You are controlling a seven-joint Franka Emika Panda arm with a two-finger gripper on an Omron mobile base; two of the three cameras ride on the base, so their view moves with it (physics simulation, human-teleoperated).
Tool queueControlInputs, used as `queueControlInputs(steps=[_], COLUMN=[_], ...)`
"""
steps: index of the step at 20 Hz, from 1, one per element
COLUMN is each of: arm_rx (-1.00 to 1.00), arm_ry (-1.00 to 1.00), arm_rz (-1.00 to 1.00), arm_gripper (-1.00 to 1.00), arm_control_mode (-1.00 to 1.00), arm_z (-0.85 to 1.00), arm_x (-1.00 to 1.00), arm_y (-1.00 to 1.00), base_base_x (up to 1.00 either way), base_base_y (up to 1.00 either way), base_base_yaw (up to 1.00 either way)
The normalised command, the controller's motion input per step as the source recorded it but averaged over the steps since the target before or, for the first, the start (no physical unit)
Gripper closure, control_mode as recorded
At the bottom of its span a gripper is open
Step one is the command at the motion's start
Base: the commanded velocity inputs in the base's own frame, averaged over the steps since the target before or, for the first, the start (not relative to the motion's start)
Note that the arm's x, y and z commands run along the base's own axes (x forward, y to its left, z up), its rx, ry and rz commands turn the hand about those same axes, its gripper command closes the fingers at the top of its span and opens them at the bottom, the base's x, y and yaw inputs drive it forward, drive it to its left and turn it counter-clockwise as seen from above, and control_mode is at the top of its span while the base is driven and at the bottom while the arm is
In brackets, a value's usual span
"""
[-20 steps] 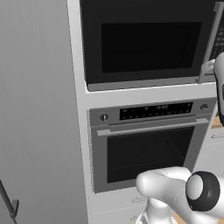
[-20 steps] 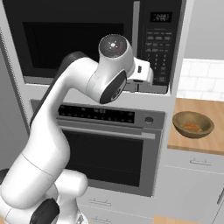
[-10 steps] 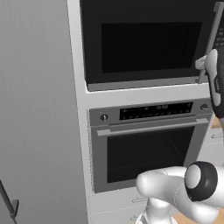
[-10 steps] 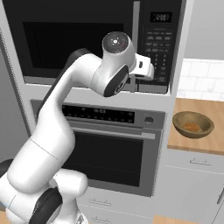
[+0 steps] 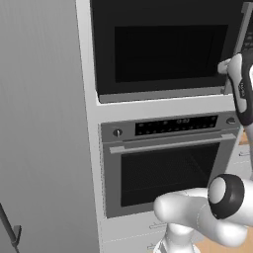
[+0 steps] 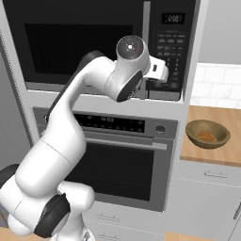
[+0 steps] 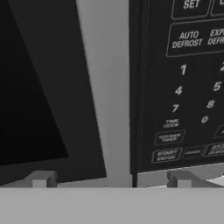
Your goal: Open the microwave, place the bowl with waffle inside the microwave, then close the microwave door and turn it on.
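Left base view: the large black built-in microwave (image 5: 168, 47) is seen closed at twelve o'clock in the tall grey cabinet column, its wide black microwave door (image 5: 165, 49) with a dark window shut flush. The grey oven with a horizontal bar handle (image 5: 170, 163) is set directly beneath.

Right base view: the white arm is bent up across the microwave front, and the two-finger gripper (image 6: 153, 84) is held at the lower end of the door's long grey vertical bar handle (image 6: 146, 21), beside the black button keypad strip (image 6: 170, 44). A round wooden bowl with a waffle (image 6: 207, 134) is seen at three o'clock on the wooden counter (image 6: 214, 155), well apart from the microwave.

Hand view: the light grey finger tips (image 7: 40, 179) are spread wide apart, nothing clamped between them, with the grey bar handle framed between them and the keypad at two o'clock.
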Motion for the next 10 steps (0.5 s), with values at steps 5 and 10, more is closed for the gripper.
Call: queueControlInputs(steps=[5, 10], arm_rx=[0.02, 0.04], arm_ry=[-0.09, -0.02], arm_rz=[0.00, 0.00], arm_gripper=[-1.00, -1.00], arm_control_mode=[-1.00, -1.00], arm_z=[0.00, 0.00], arm_x=[0.44, 0.35], arm_y=[0.00, -0.12], base_base_x=[0.00, 0.00], base_base_y=[0.00, 0.00], base_base_yaw=[0.00, 0.00])
